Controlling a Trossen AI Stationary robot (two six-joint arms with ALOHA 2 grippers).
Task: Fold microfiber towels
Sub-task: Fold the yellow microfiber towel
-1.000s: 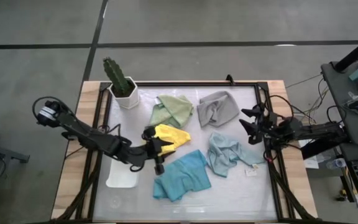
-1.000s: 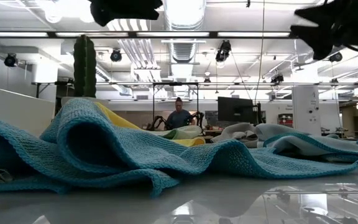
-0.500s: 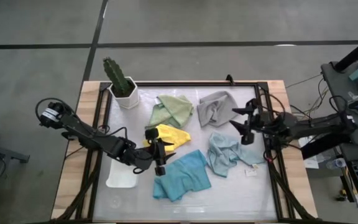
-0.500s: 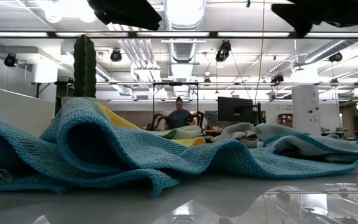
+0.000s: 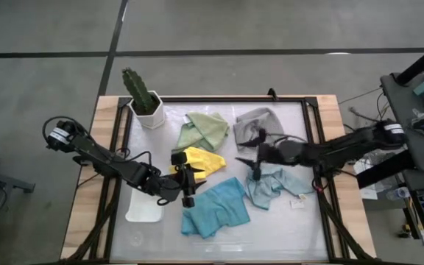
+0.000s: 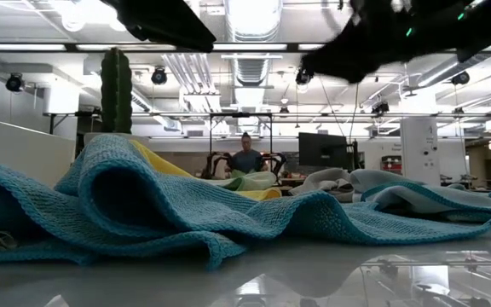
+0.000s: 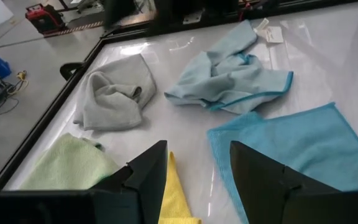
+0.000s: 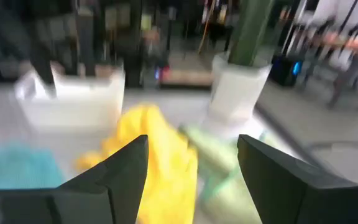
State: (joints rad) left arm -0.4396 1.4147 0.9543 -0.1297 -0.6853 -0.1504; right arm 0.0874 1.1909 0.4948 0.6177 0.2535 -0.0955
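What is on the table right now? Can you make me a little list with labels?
towels: sage green towel, grey towel, yellow towel, pale blue towel, teal towel, all crumpled, none folded
left gripper: open, between yellow and teal
right gripper: open, over the table's middle, holding nothing
extras: cactus pot, white tray

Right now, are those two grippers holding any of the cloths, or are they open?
Left gripper: open, holding nothing, between the yellow microfiber towel and the teal microfiber towel.
Right gripper: open, holding nothing.
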